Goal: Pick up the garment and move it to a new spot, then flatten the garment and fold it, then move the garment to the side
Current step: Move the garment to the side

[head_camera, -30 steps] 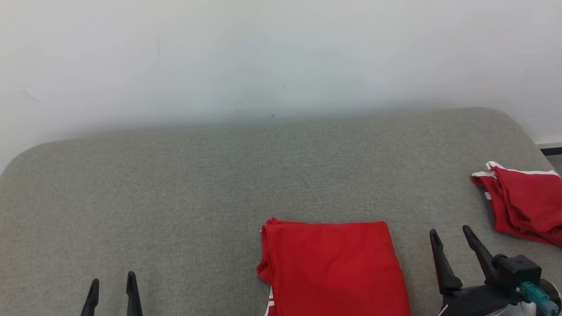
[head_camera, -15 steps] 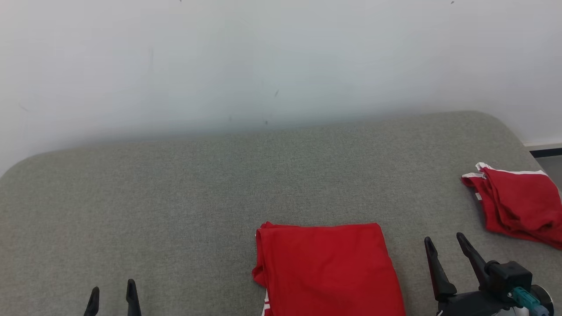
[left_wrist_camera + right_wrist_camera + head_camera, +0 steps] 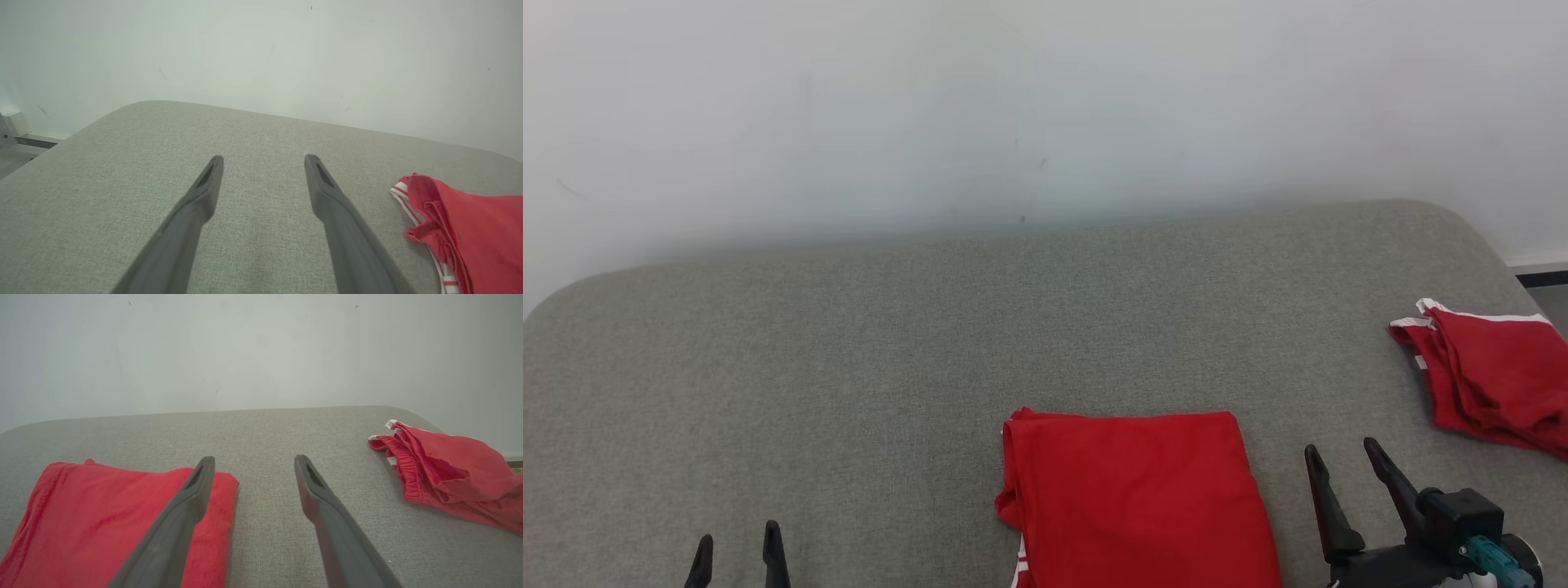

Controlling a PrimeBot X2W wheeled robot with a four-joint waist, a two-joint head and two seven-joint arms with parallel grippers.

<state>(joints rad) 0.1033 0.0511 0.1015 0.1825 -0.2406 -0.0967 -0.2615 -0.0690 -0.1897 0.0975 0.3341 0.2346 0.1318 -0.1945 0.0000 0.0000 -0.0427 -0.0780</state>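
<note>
**Grey padded surface [image 3: 849, 392] before a white wall [image 3: 1013, 98]**

The folded red garment [image 3: 1135, 498] lies flat at the near side, just left of my right gripper [image 3: 1341, 447], whose fingers stand apart, holding nothing. My left gripper [image 3: 738, 535], likewise spread and empty, hovers well apart on the garment's other side. A crumpled second red garment [image 3: 1494, 376], white-trimmed, lies far right.

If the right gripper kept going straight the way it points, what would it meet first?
The right gripper would likely meet bare grey fabric cushion, between the folded red garment and the crumpled red garment, then the white wall; depth is unclear.
</note>
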